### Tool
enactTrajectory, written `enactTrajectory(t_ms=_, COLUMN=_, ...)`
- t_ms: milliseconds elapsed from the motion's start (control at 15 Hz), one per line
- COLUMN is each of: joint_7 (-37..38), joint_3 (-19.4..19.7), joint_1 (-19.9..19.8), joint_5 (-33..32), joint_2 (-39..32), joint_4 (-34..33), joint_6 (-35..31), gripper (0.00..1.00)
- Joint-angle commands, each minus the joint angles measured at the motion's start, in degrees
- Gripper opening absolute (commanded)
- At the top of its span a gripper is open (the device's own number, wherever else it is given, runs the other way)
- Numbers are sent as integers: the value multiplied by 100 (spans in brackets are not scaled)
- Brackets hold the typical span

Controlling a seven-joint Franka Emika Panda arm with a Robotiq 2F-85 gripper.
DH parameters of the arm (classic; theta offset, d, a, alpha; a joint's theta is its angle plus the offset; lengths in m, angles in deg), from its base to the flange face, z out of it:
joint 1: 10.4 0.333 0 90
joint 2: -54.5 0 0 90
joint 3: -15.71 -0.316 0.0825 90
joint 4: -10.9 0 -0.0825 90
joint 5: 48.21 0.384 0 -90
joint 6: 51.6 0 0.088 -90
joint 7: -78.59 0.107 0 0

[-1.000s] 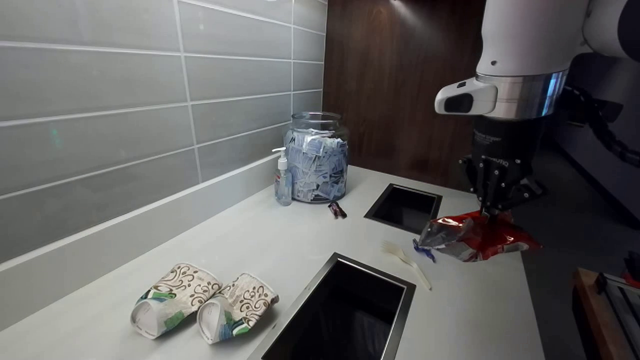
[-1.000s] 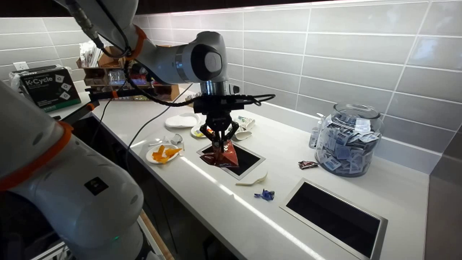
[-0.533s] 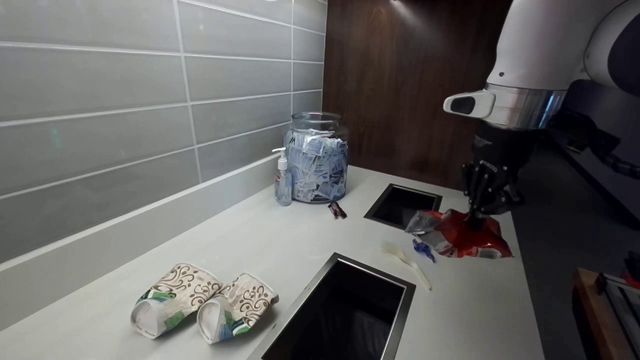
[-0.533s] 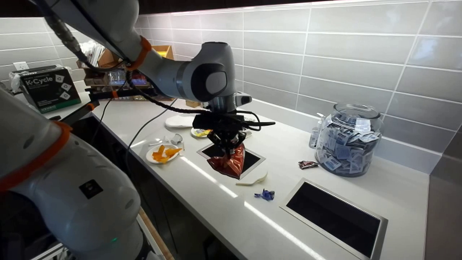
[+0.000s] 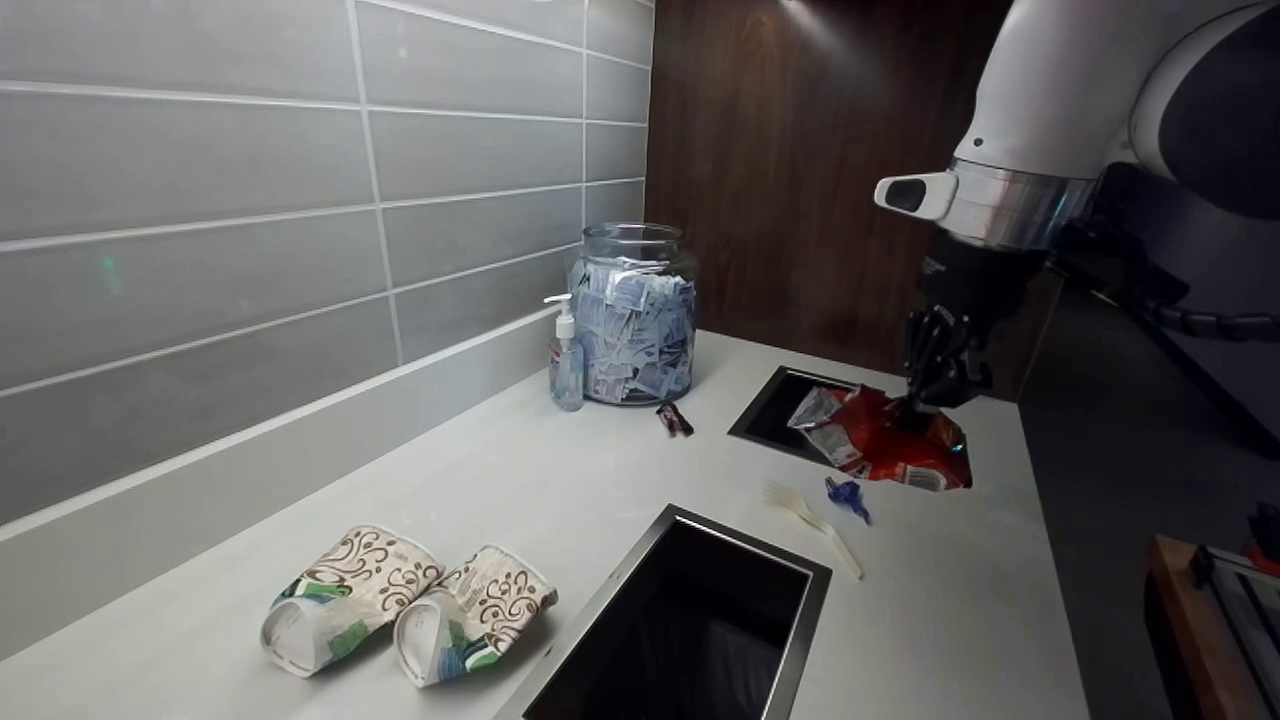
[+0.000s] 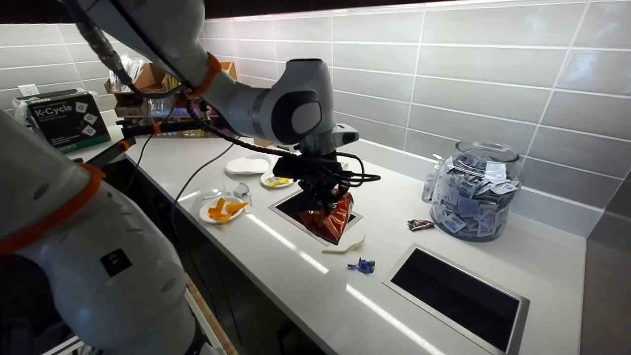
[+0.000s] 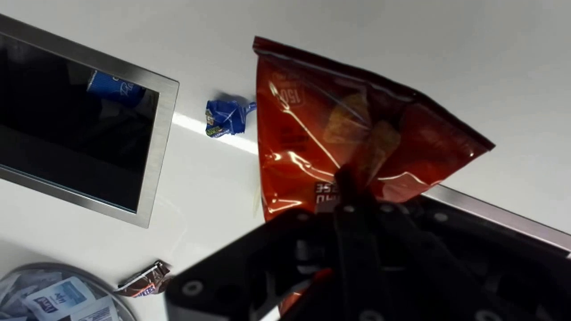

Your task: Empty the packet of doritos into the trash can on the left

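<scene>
Pinching red pkt (image 7: 296,122) w/ claw (image 5: 907,408), clear jar (image 5: 635,243) w/ sachets (image 5: 640,330)

White glare streaks the glossy white bench (image 6: 382,212) at lower centre in an exterior view, while the black fingers (image 7: 357,243) look dim and blurred along the wrist view's bottom.

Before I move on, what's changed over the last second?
The gripper, shut on the red chip bag, has carried it toward the glass jar in both exterior views. Nothing newly grasped or let go. The glass jar, pale fork, blue wrapper and paper cups stayed put.
</scene>
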Motion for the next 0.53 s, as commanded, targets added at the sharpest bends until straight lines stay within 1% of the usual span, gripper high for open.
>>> enactTrajectory(t_ms=0, joint_7=163, joint_3=-35, joint_1=-150, joint_5=-45, joint_2=-237, joint_4=-6, joint_6=-27, gripper=0)
enactTrajectory(t_ms=467, joint_7=35, joint_3=-5, joint_1=-213, joint_5=-24, joint_2=-706, joint_4=4, joint_6=223, gripper=0)
